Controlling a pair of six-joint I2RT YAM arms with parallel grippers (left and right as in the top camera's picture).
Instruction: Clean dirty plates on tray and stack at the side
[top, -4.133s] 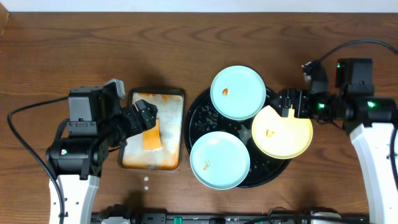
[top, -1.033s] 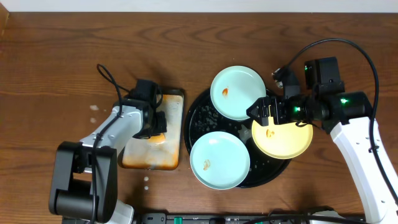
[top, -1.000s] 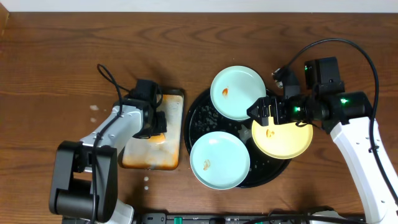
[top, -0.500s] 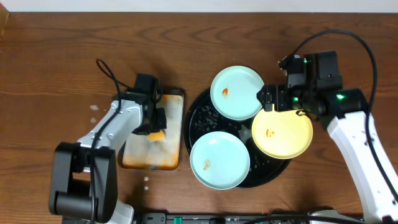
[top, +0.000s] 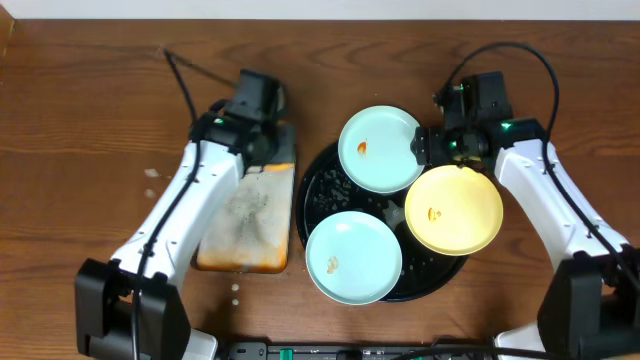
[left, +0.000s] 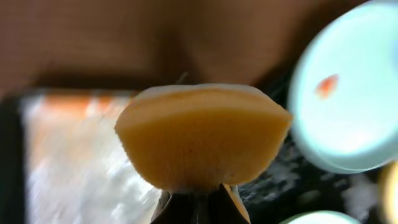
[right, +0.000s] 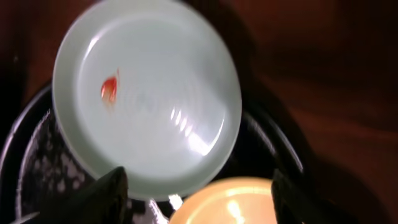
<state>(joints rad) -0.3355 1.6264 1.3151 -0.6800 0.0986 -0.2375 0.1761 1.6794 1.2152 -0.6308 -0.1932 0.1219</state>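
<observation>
Starting at the left: no longer sits low over the foamy pan (top: 245, 215) as it did half a second back, but has risen and swung to the pan's far end, toward the tray (top: 318, 185). Grips the orange sponge (left: 202, 140) in the left gripper (top: 262, 138), squeezing it into a bulging wedge between the jaws. Leaves the pan with foam only. Suggests the soap is loaded and scrubbing comes next; nothing looks wiped yet, going by the orange specks on all three plates. Stretches the left forearm long, wrist tipped down over the pan's far edge.

Keeps the tray as it was: upper mint plate (top: 380, 150) at the far side, lower mint plate (top: 353, 257) at the near side, yellow plate (top: 453, 210) overhanging the right rim. Shows none stacked at the side.

At the right: has drawn back from above the yellow plate and shifted to the right edge of the upper mint plate. Holds the right gripper (top: 430, 147) spread wide and empty, fingers (right: 113, 190) straddling that plate's near edge, seemingly ready to pin or lift it. Angles the right forearm in toward the tray, elbow out to the side.
</observation>
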